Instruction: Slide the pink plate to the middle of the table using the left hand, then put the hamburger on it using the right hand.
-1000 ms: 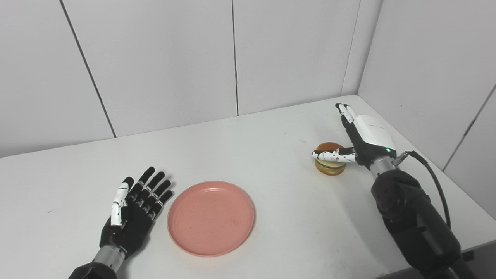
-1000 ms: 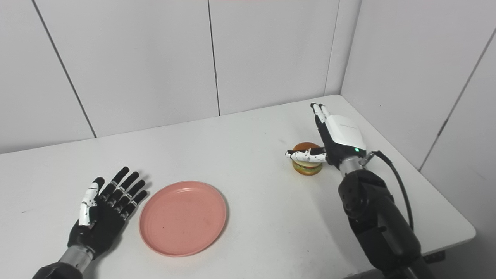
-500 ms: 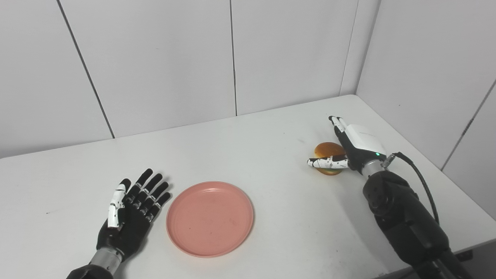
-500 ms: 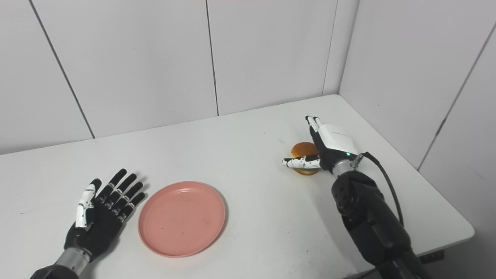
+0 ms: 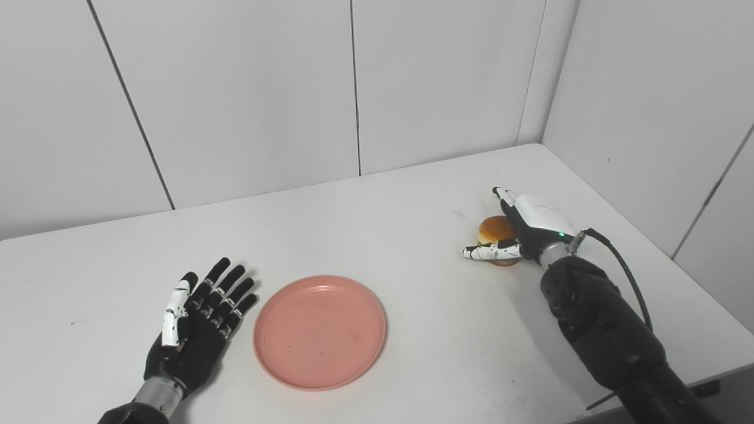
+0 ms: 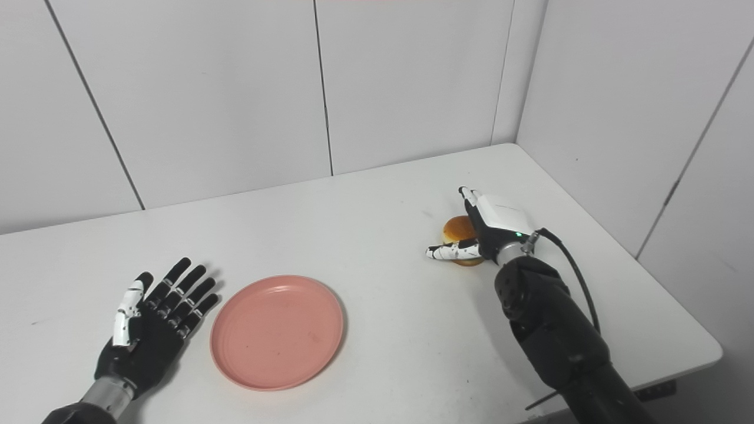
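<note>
The pink plate lies flat on the white table, left of centre and near the front. My left hand rests palm up just left of the plate, fingers spread, open and empty. The hamburger sits on the table at the right. My right hand is low around it, thumb stretched across its near side and fingers along its far right side. The fingers stand apart and have not closed on the bun. The hand hides the hamburger's right part.
White wall panels stand close behind the table and along its right side. The table's right edge and front right corner lie near my right arm. A black cable loops off the right wrist.
My right hand has dropped down and drawn in around the hamburger, from above it to table level. The left hand and the pink plate have stayed where they were.
</note>
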Robot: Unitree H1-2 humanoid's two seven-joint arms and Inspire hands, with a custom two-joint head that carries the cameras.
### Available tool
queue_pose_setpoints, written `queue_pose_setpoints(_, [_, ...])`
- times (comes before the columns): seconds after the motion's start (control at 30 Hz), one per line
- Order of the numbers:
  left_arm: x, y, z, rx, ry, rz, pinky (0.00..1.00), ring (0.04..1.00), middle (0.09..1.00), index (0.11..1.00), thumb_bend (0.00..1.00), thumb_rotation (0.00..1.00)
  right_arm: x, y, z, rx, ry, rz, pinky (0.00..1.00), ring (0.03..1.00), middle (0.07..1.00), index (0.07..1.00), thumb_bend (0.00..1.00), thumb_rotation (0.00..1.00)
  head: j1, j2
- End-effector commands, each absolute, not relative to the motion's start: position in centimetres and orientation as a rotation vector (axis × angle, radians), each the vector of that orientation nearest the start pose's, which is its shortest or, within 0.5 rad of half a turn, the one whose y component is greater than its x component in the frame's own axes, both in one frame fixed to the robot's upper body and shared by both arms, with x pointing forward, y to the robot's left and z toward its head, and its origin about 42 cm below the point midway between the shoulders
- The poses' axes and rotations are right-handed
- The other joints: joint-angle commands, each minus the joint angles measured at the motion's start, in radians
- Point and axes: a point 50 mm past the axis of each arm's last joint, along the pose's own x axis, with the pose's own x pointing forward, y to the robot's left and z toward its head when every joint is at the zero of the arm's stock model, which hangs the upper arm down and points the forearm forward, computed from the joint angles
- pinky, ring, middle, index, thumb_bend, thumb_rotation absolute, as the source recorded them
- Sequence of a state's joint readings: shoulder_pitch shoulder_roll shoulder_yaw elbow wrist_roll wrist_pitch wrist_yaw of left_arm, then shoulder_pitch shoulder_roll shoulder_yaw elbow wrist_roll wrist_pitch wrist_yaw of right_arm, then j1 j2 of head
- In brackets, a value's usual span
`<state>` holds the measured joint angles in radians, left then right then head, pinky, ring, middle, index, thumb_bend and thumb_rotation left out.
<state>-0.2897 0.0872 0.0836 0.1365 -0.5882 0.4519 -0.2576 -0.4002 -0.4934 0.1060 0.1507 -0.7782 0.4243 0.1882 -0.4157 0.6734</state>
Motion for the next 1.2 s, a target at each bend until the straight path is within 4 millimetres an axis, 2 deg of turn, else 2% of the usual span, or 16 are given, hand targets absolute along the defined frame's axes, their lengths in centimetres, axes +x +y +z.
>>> queue_pose_setpoints(0.0, [37.1, 21.9, 13.6, -0.526, 0.231, -0.386, 0.95, 0.932, 0.936, 0.927, 0.32, 1.00, 41.5, -36.0, 23.0, -1.241, 0.182, -0.189, 0.71, 0.886, 0.948, 0.954, 0.93, 0.57, 0.001, 0.001])
queue_pose_setpoints(0.27, [37.1, 21.8, 13.7, -0.528, 0.231, -0.387, 0.95, 0.935, 0.941, 0.934, 0.32, 1.00, 41.8, -36.7, 22.8, -1.223, 0.206, -0.243, 0.66, 0.842, 0.911, 0.905, 0.88, 0.43, 0.007, 0.005])
queue_pose_setpoints(0.33, [37.1, 21.8, 13.7, -0.528, 0.232, -0.382, 0.94, 0.927, 0.935, 0.930, 0.32, 1.00, 41.8, -36.9, 22.9, -1.230, 0.208, -0.259, 0.67, 0.797, 0.847, 0.856, 0.82, 0.39, 0.007, 0.005])
queue_pose_setpoints(0.37, [37.1, 21.7, 13.7, -0.526, 0.232, -0.381, 0.94, 0.925, 0.932, 0.925, 0.32, 1.00, 41.8, -37.1, 23.1, -1.230, 0.206, -0.266, 0.58, 0.695, 0.758, 0.812, 0.78, 0.37, 0.008, 0.005])
queue_pose_setpoints(0.47, [37.1, 21.7, 13.8, -0.523, 0.232, -0.382, 0.94, 0.925, 0.932, 0.924, 0.32, 1.00, 41.8, -37.4, 23.4, -1.232, 0.201, -0.275, 0.43, 0.506, 0.589, 0.690, 0.71, 0.32, 0.008, 0.005])
queue_pose_setpoints(0.5, [37.1, 21.6, 13.7, -0.524, 0.232, -0.381, 0.94, 0.925, 0.931, 0.924, 0.32, 1.00, 41.7, -37.4, 23.4, -1.228, 0.197, -0.275, 0.40, 0.474, 0.558, 0.660, 0.69, 0.30, 0.009, 0.006])
queue_pose_setpoints(0.53, [37.1, 21.6, 13.7, -0.524, 0.232, -0.380, 0.94, 0.923, 0.929, 0.920, 0.32, 1.00, 41.7, -37.5, 23.5, -1.227, 0.195, -0.271, 0.33, 0.386, 0.470, 0.576, 0.66, 0.24, 0.009, 0.006])
queue_pose_setpoints(0.57, [37.1, 21.6, 13.7, -0.526, 0.232, -0.382, 0.94, 0.921, 0.928, 0.918, 0.32, 1.00, 41.7, -37.5, 23.5, -1.229, 0.194, -0.264, 0.30, 0.355, 0.437, 0.543, 0.65, 0.22, 0.010, 0.006])
queue_pose_setpoints(0.63, [37.1, 21.6, 13.7, -0.529, 0.232, -0.382, 0.94, 0.924, 0.930, 0.922, 0.32, 1.00, 41.7, -37.5, 23.5, -1.215, 0.199, -0.263, 0.29, 0.362, 0.442, 0.523, 0.59, 0.21, 0.010, 0.007])
queue_pose_setpoints(0.77, [37.1, 21.5, 13.8, -0.531, 0.234, -0.374, 0.94, 0.923, 0.930, 0.922, 0.32, 1.00, 41.6, -37.2, 23.7, -1.199, 0.190, -0.270, 0.31, 0.383, 0.464, 0.554, 0.54, 0.21, 0.012, 0.006])
queue_pose_setpoints(0.93, [37.2, 21.3, 13.8, -0.524, 0.235, -0.381, 0.95, 0.926, 0.934, 0.927, 0.33, 1.00, 41.5, -37.0, 24.1, -1.186, 0.159, -0.279, 0.33, 0.390, 0.479, 0.576, 0.52, 0.19, 0.020, 0.004])
queue_pose_setpoints(1.03, [37.1, 21.1, 13.8, -0.524, 0.235, -0.373, 0.94, 0.919, 0.927, 0.919, 0.32, 1.00, 41.1, -36.8, 24.6, -1.164, 0.125, -0.288, 0.31, 0.380, 0.471, 0.593, 0.52, 0.15, 0.028, 0.003])
queue_pose_setpoints(1.1, [37.1, 21.0, 13.8, -0.527, 0.236, -0.374, 0.94, 0.918, 0.925, 0.916, 0.32, 1.00, 41.0, -36.6, 25.2, -1.156, 0.109, -0.293, 0.32, 0.394, 0.485, 0.509, 0.51, 0.14, 0.046, 0.004])
queue_pose_setpoints(1.17, [37.1, 20.8, 13.8, -0.528, 0.236, -0.374, 0.94, 0.918, 0.923, 0.913, 0.32, 1.00, 40.8, -36.3, 25.7, -1.158, 0.084, -0.294, 0.33, 0.400, 0.490, 0.497, 0.50, 0.14, 0.060, 0.006])
